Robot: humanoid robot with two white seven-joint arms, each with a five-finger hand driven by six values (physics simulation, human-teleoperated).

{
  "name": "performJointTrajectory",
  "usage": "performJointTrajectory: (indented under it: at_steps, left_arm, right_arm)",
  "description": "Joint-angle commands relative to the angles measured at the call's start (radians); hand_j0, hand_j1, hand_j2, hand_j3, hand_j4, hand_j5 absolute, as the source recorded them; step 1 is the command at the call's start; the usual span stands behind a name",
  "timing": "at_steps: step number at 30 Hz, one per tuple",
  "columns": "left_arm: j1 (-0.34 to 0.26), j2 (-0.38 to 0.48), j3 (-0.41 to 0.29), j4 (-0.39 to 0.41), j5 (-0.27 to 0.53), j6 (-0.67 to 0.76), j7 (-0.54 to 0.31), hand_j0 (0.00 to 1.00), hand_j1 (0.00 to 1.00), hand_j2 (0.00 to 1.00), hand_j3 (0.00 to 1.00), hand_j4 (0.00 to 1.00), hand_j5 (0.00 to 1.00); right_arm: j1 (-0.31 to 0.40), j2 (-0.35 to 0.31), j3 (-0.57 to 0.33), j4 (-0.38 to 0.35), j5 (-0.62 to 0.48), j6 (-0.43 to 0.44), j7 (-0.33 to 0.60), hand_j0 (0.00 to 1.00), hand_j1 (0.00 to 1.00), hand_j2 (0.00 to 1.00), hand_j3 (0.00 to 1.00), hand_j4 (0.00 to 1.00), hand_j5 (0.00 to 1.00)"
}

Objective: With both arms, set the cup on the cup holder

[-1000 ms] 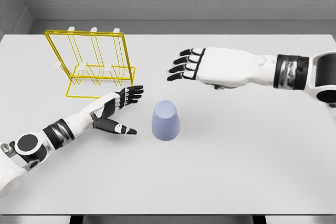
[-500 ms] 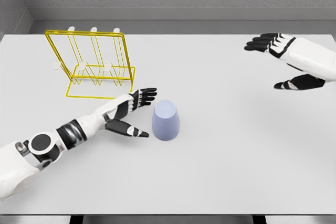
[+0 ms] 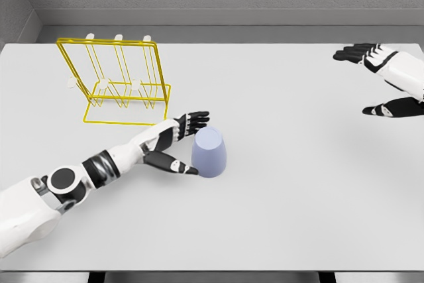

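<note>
Cup: the pale lavender tapered plastic cup (image 3: 209,153) stands mouth-down near the middle of the white table (image 3: 298,203), well clear of every edge.
Left hand: the left hand (image 3: 175,144) sits just beside the cup's left flank, fingers apart and holding nothing; fingers reach past the rim side, thumb low by the base, seemingly touching.
Step in hand: closing on the cup. In my judgement the fingers should wrap evenly round the wall, thumb opposite, so the light cup does not skid or tip rightward.
Right hand: the right hand (image 3: 391,81) hovers spread and empty at the table's right edge, well apart from the cup.
Holder: the yellow wire cup holder (image 3: 119,81) stands toward the far left corner.
Obstacles: nothing lies between cup and holder; the holder's wire frame itself is what a carried cup could snag on.
</note>
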Motion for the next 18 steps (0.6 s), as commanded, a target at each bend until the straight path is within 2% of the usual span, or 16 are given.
performJointTrajectory:
  at_steps: [1, 18]
  left_arm:
    - [0.0, -0.01, 0.0, 0.001, 0.003, 0.001, 0.0, 1.0, 1.0, 1.0, 1.0, 1.0, 1.0]
    - [-0.008, -0.056, -0.021, 0.037, 0.002, 0.002, 0.002, 1.0, 1.0, 1.0, 1.0, 1.0, 1.0]
  right_arm:
    - [0.0, 0.005, -0.002, 0.001, -0.006, 0.003, -0.001, 1.0, 1.0, 1.0, 1.0, 1.0, 1.0]
    - [0.011, 0.005, -0.002, 0.001, -0.008, 0.003, -0.001, 1.0, 1.0, 1.0, 1.0, 1.0, 1.0]
